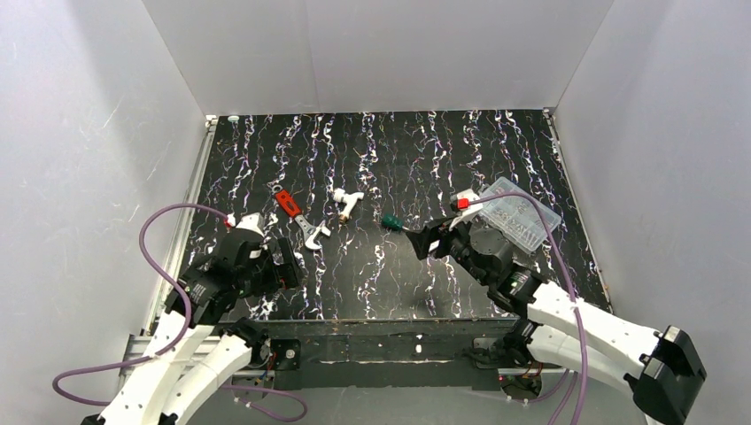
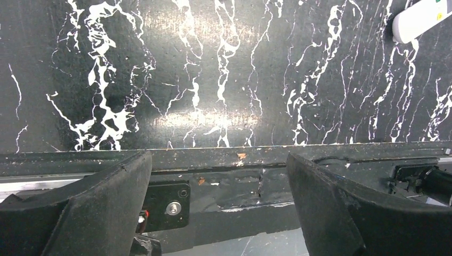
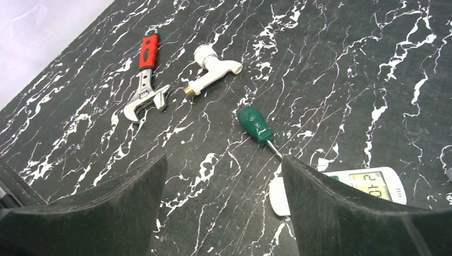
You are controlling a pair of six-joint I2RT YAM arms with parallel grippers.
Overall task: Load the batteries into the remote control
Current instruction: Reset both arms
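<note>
Part of the remote control (image 3: 373, 184) is hidden in the right wrist view. It lies flat on the desk (image 1: 381, 150), display side up. One finger of the right pincer (image 3: 224, 160) covers its lower edge and middle, so only both rounded ends, the grey display strip and part of the upper edge with a green mark show. The digits on the display are too blurred to read. From the top camera the remote cannot be made out, because the right arm's wrist hangs over that spot. In the left wrist view a white rounded end with a green and a yellow mark pokes in at the top right corner, cut off by the frame; it looks like the same remote. What lies inside the clear box (image 1: 518, 212), near the desk's right edge, is too small to tell.

On the right pincer the jaws are spread wide, with nothing between them, low over the desk. The green-handled screwdriver (image 3: 256, 124) lies just ahead, its shaft running down to the remote; whether the tip touches it cannot be told. On the left pincer (image 2: 217, 160) the jaws are also spread wide and empty, hanging over the desk's near edge and its rail.

Bare marbled surface lies between both pincers and behind the tools. The red-handled wrench (image 3: 145, 80) and the white tap fitting (image 3: 213, 66) lie near each other, not touching, left of the screwdriver. White walls close three sides.
</note>
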